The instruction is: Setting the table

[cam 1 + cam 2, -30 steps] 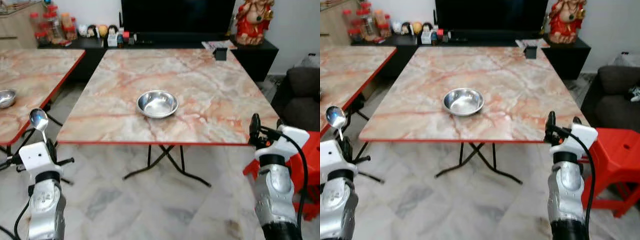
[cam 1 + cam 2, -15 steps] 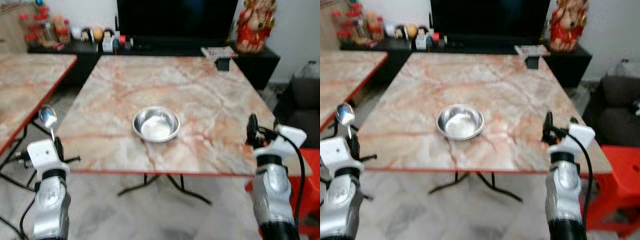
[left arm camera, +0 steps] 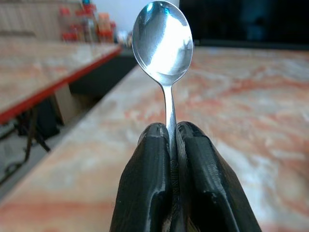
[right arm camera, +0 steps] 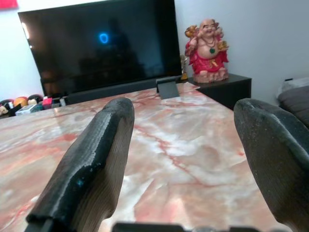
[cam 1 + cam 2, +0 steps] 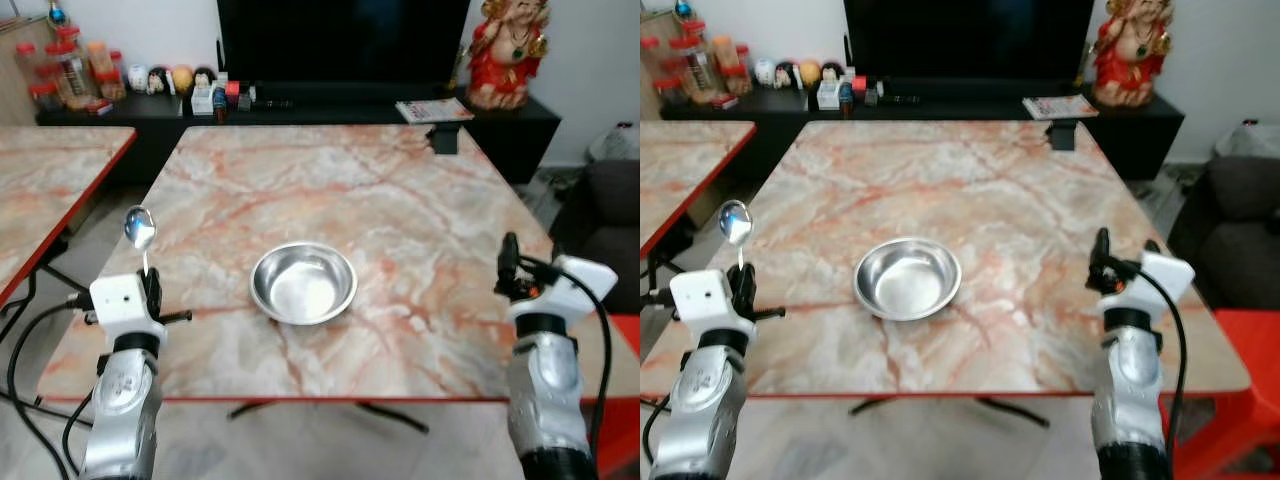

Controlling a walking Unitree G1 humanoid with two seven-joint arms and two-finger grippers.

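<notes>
On the marble table [image 5: 420, 230] before a television [image 5: 340, 40], left tool [image 3: 170, 145] pinches a spoon [image 3: 163, 43]; right tool [image 4: 181, 159] gapes empty.

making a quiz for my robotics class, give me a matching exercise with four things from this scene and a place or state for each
Things:
1. spoon
2. steel bowl
3. right gripper
4. red statue

States or places:
A. empty, in the middle of the marble table
B. on the black cabinet beside the TV
C. clamped upright in the left gripper
D. jaws open, holding nothing

Pairs: 1-C, 2-A, 3-D, 4-B
</notes>
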